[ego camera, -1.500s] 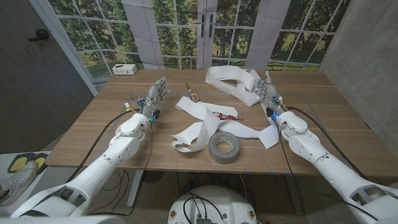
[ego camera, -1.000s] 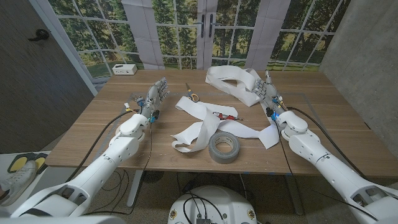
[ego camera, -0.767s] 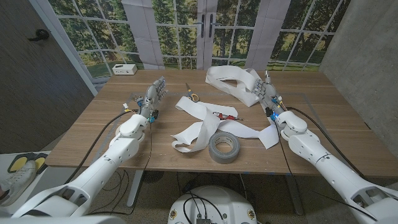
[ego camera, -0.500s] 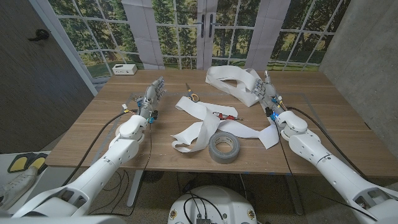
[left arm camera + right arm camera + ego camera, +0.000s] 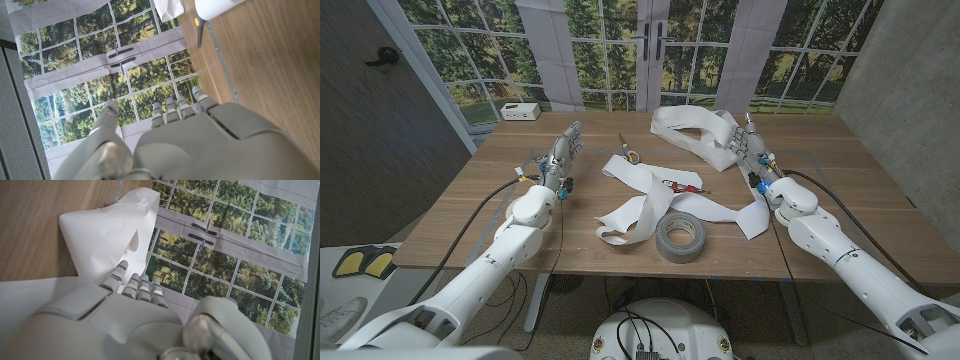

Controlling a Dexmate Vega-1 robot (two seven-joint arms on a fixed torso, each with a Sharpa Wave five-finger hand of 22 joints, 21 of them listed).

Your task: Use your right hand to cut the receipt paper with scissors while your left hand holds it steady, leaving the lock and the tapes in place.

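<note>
A long white receipt paper (image 5: 642, 196) winds across the table's middle and piles in loops (image 5: 692, 127) at the far right. Scissors (image 5: 625, 148) with an orange handle lie beyond the strip's far end, also seen as scissors (image 5: 198, 29) from the left wrist. A small red item (image 5: 672, 184) lies on the paper. A grey tape roll (image 5: 679, 237) stands near the front edge. My left hand (image 5: 563, 151) stands upright left of the scissors, fingers out, holding nothing. My right hand (image 5: 751, 143) stands beside the paper loops (image 5: 108, 239), fingers extended and empty.
A white box (image 5: 520, 111) sits at the table's far left corner. The wooden table (image 5: 480, 210) has bare wood along its left and right sides. Windows with a forest picture stand behind the far edge.
My left hand has shifted slightly away and to the left. The right hand, paper, scissors and tape stay where they were.
</note>
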